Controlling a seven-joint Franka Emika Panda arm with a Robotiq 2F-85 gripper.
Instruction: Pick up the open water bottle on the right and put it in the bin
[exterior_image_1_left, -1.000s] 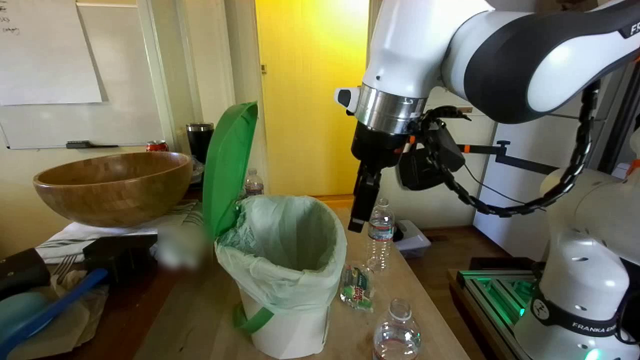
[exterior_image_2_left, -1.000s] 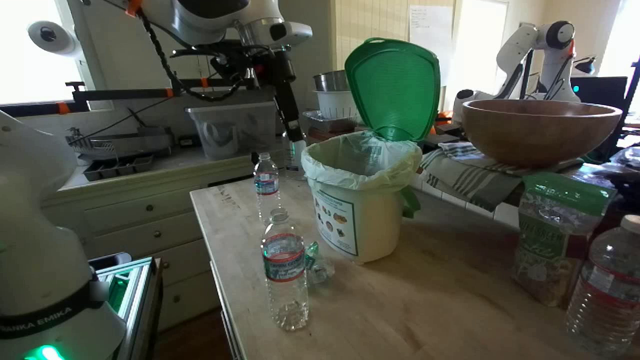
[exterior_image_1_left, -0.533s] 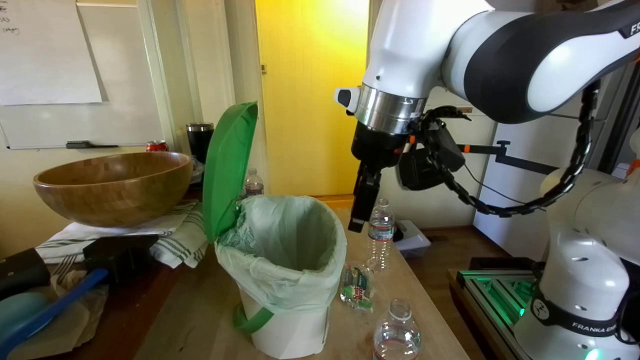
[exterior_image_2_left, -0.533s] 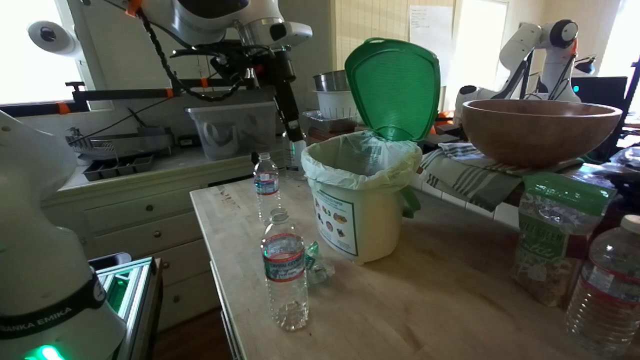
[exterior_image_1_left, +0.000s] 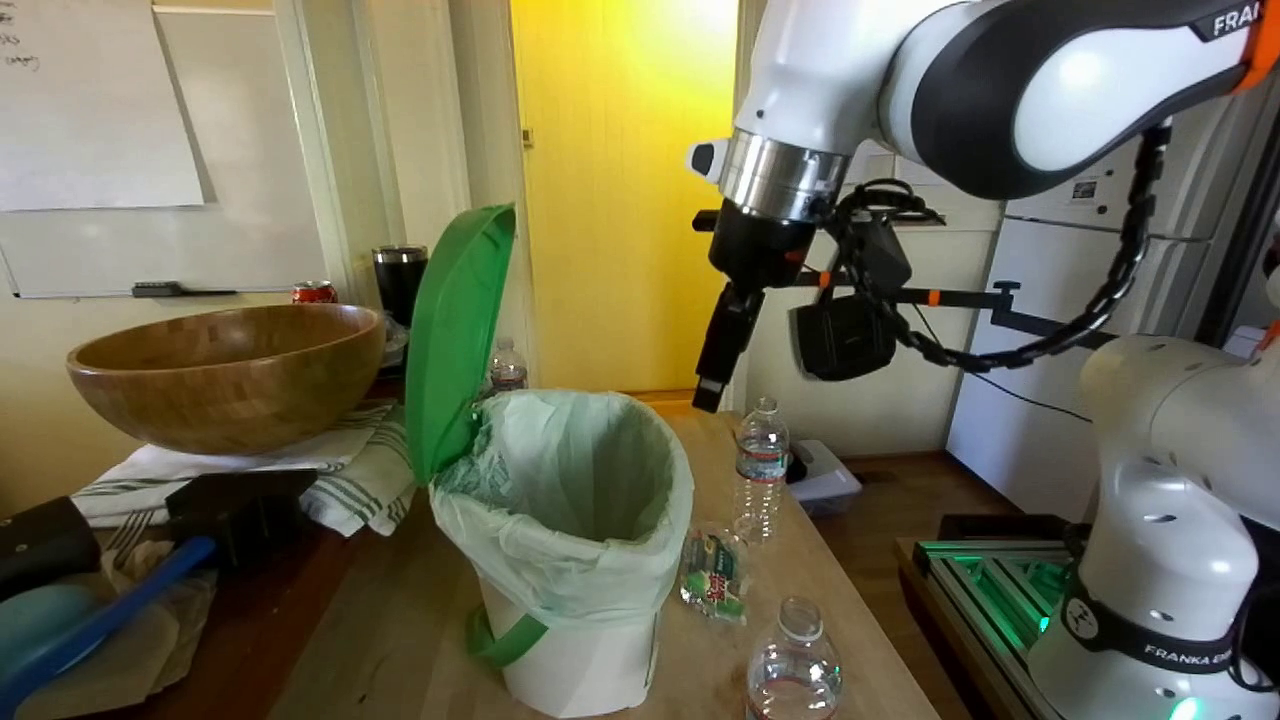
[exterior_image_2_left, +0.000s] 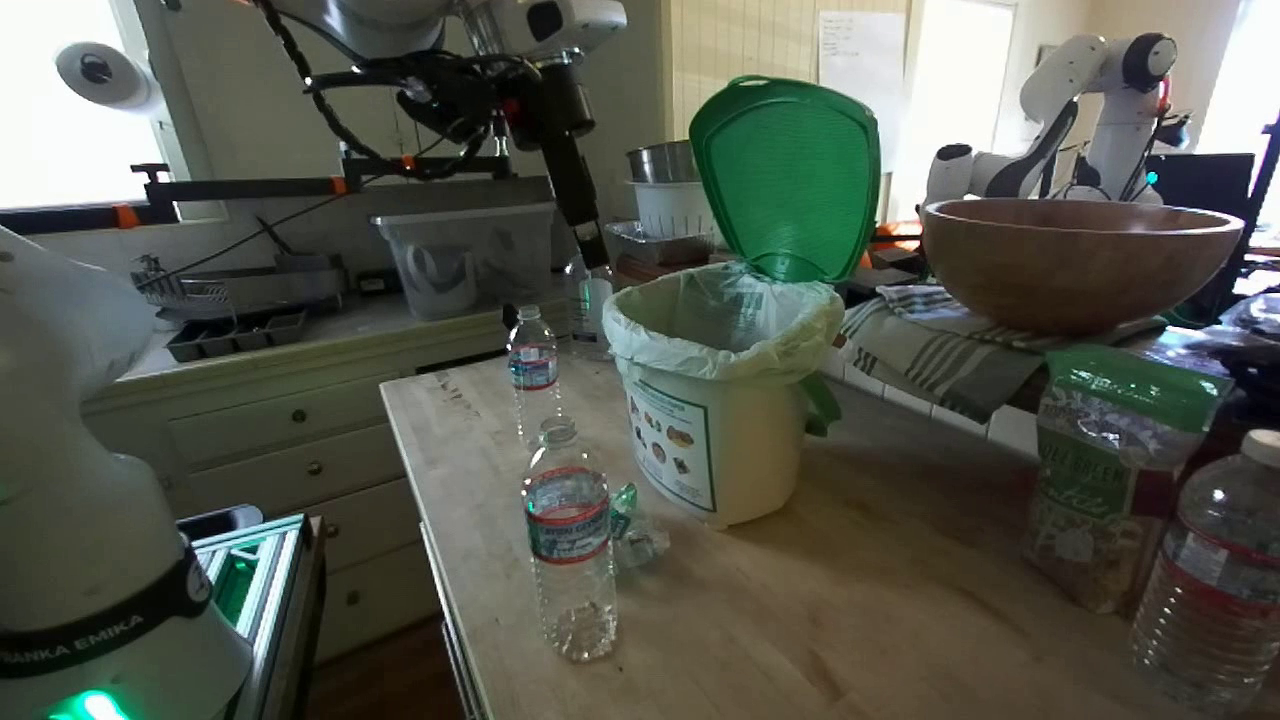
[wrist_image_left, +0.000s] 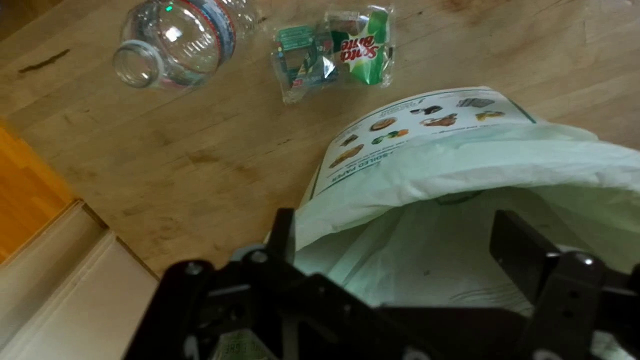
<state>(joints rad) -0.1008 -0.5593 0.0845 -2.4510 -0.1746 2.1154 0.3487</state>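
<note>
Checking an exterior view: the open water bottle (exterior_image_1_left: 763, 467) is standing upright near the bin (exterior_image_1_left: 582, 645), your gripper (exterior_image_1_left: 708, 398) hovering clear. In an exterior view, another bottle (exterior_image_2_left: 535, 372) is standing behind your target, probably needing clearance. Wrist view: fingers (wrist_image_left: 520, 245) are sitting wide apart, holding nothing, bottle well off-axis; you're best centering over its neck, squeezing gently.

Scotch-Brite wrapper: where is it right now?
In an exterior view, the wrapper lies on the wooden tabletop, just right of the bin. In the wrist view it's at top centre, apart from the bin's printed label.
</note>
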